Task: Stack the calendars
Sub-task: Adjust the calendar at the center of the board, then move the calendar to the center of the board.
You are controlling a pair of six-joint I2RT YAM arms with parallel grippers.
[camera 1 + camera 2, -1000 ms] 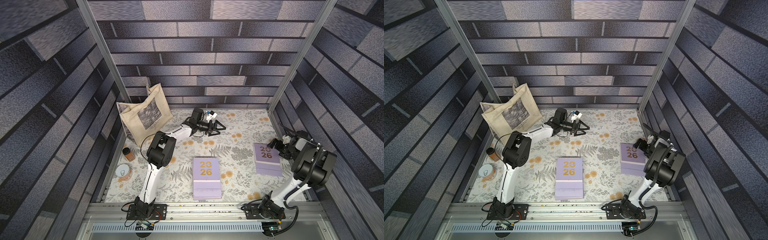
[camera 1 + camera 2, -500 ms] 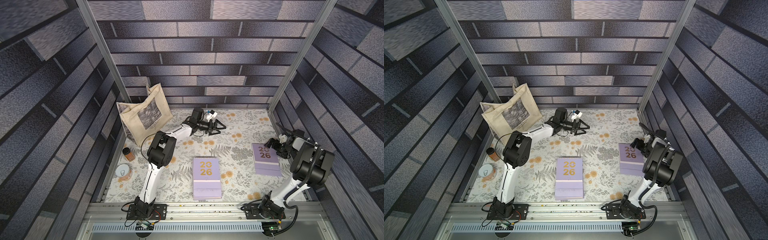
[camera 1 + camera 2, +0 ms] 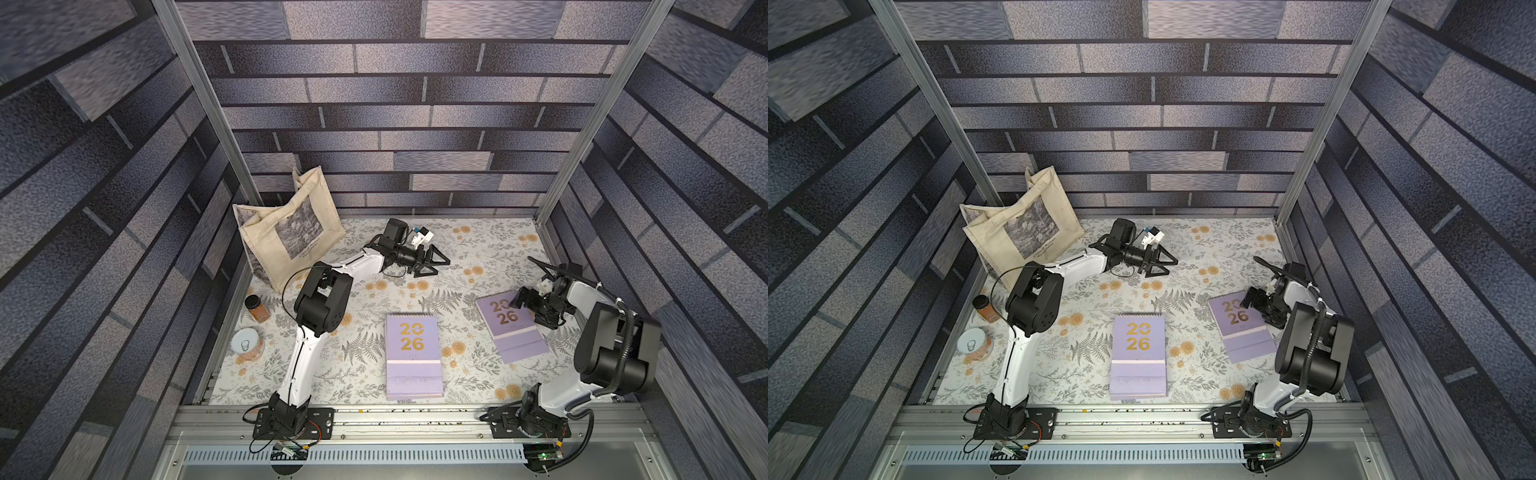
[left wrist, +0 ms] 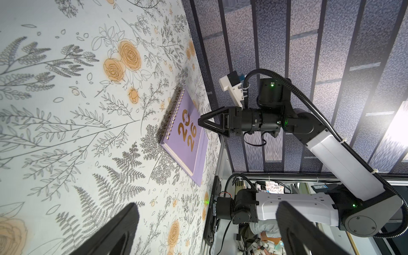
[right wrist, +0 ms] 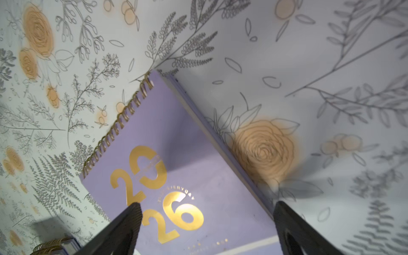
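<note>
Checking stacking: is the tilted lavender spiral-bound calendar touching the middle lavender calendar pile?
Apart. Both top views show floral tabletop between the tilted lavender calendar and the middle lavender pile.

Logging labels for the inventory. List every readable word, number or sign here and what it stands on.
"20 26": gold numerals, cover of the middle calendar.
"20 26": gold numerals, cover of the right-hand calendar.
Small gold print by those numerals: too blurred to read.
Printed caption on the tote bag: too small to read.

Both top views overlook the whole table [image 3: 490, 245]; wrist cameras skim it closely.
</note>
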